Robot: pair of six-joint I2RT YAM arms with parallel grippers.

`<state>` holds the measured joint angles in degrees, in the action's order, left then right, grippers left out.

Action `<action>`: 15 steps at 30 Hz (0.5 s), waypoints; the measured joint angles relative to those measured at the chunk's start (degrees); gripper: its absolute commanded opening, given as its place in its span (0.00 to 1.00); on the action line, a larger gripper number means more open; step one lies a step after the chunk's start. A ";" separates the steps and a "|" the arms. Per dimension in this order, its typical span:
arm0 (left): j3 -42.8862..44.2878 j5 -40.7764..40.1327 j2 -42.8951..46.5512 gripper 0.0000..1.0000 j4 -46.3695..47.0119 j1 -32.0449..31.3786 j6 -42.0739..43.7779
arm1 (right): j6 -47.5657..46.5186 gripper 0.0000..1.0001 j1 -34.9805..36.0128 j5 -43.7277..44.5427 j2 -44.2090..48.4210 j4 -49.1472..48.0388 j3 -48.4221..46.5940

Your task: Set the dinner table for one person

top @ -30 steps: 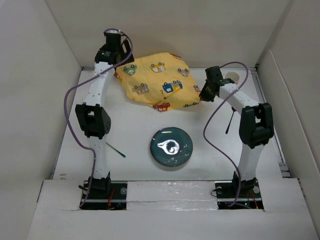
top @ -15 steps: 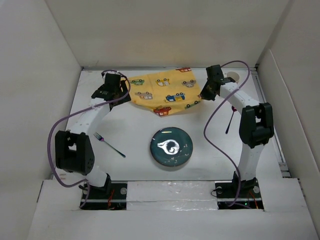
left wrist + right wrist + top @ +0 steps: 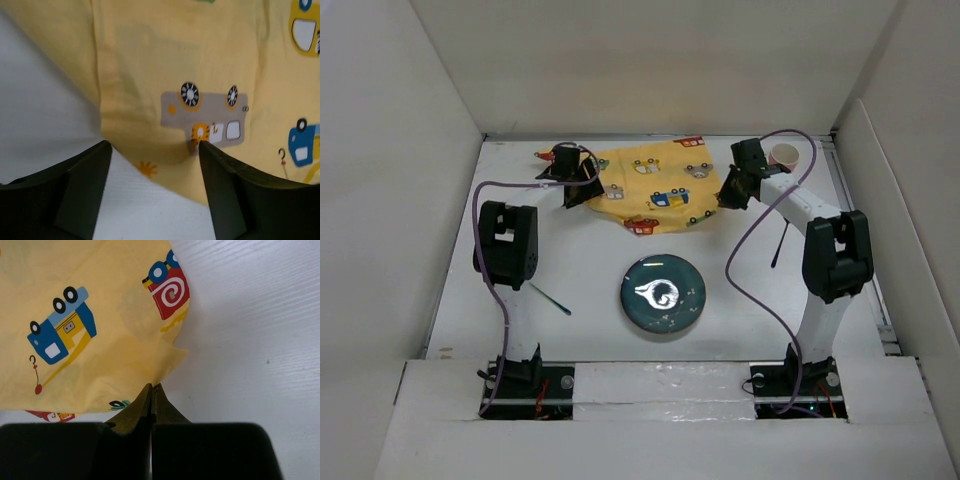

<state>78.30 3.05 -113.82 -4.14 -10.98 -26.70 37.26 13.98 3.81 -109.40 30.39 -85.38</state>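
Top view: mat (image 3: 655,185) lies at the far side of the table (image 3: 600,250), long axis left-right, spanning the gap between both arms. Left gripper (image 3: 582,190) is at its left edge, right gripper (image 3: 725,193) at its right edge, so each arm is nearest its own end. Plate (image 3: 663,293) sits near of the mat, centre, apart from it. Fork (image 3: 552,299) is by the left arm, a dark utensil (image 3: 779,243) by the right, cup (image 3: 783,155) at the far right corner. If the mat gets pulled nearer, I'd guess the plate is in the way.

Left wrist: left gripper (image 3: 154,147) is spread wide, holding nothing. The mat (image 3: 190,60) edge runs diagonally between the fingers (image 3: 80,195), with bare table (image 3: 45,110) to the left. Cloth lies dead ahead, probably a short push in and close.

Right wrist: right gripper (image 3: 152,388) is pressed together, pinching the mat (image 3: 90,300) right at its hem. Cloth fans up and left from the tips, with bare table (image 3: 240,340) to the right.
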 measured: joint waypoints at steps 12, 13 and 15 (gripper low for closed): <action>21.18 -5.92 -6.25 0.00 -12.07 0.20 3.50 | -1.11 0.00 1.88 -0.96 4.79 -0.81 1.84; 23.71 -6.91 -5.75 0.00 -15.65 0.15 4.72 | -1.16 0.00 1.57 -1.09 4.79 -0.83 1.64; 31.02 -8.81 -5.25 0.01 -22.51 -0.26 7.10 | -1.14 0.00 0.83 -1.44 4.79 -0.85 1.20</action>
<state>109.32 -5.76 -119.07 -26.65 -11.25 -19.59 36.12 14.81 2.37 -104.62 29.54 -84.18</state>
